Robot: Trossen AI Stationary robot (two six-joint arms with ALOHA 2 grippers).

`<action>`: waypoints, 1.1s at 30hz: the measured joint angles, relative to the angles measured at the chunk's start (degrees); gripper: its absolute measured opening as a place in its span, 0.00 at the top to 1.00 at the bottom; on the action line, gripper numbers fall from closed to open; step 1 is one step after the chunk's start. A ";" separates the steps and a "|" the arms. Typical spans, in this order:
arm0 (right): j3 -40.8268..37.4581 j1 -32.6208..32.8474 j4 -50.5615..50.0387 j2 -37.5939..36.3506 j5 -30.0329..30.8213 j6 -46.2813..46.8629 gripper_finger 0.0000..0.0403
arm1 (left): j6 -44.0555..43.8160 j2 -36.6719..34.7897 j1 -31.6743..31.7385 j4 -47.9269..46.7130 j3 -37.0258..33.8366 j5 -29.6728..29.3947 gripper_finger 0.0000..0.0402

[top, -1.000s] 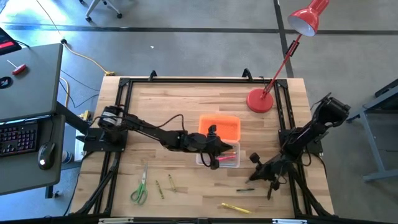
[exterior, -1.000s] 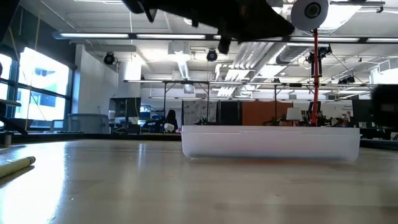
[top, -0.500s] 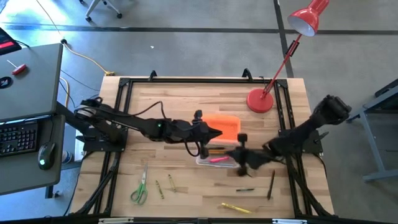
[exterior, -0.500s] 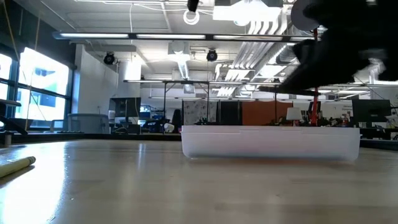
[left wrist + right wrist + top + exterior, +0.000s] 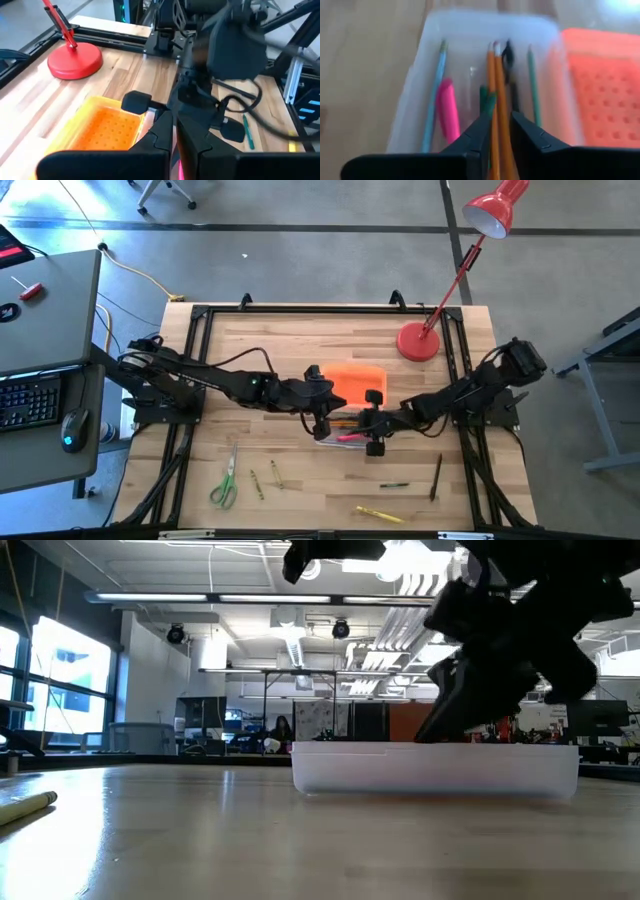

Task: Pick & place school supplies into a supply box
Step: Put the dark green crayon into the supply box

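Since 0.5 s ago, the right gripper (image 5: 374, 423) is sitting farther toward the middle of the high view, directly over the supply box (image 5: 350, 432), and the left gripper (image 5: 322, 418) is sitting slightly lower in the frame at the box's left edge.

In the right wrist view, the right jaws are standing narrow above 2 orange pencils (image 5: 496, 95), which are lying in the clear tray. Inside the tray are lying a blue pencil (image 5: 434, 95), a pink marker (image 5: 447, 112) and a green pencil (image 5: 533, 80). The orange lid (image 5: 355, 383) is lying flat on the worktop (image 5: 260, 345), touching the tray on its upper side in the high view.

In the left wrist view, the left jaws are standing narrow with nothing visible between them.

Remaining supplies are lying on the worktop in the lower part of the high view: the green-handled scissors (image 5: 225, 483) at lower left, 2 short pencils (image 5: 265, 477) just beside them, a green pen (image 5: 393, 485), a dark pencil (image 5: 436, 477) and a yellow pen (image 5: 379, 513) toward the lower right. The red lamp base (image 5: 418, 341) is standing at upper right, well apart from the box.
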 joint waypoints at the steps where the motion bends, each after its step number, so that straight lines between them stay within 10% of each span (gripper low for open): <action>1: -0.01 0.17 0.10 0.77 0.19 -0.43 0.85 | 0.01 0.00 -0.03 -0.02 0.00 0.00 0.87; 15: 2.94 13.42 3.77 -7.47 -11.28 -4.91 0.77 | -0.04 0.00 -0.36 -0.48 -0.01 0.00 0.87; 33: 2.83 40.39 -2.13 3.64 21.19 21.77 0.77 | -3.05 0.00 -0.36 0.07 -0.02 -0.02 0.87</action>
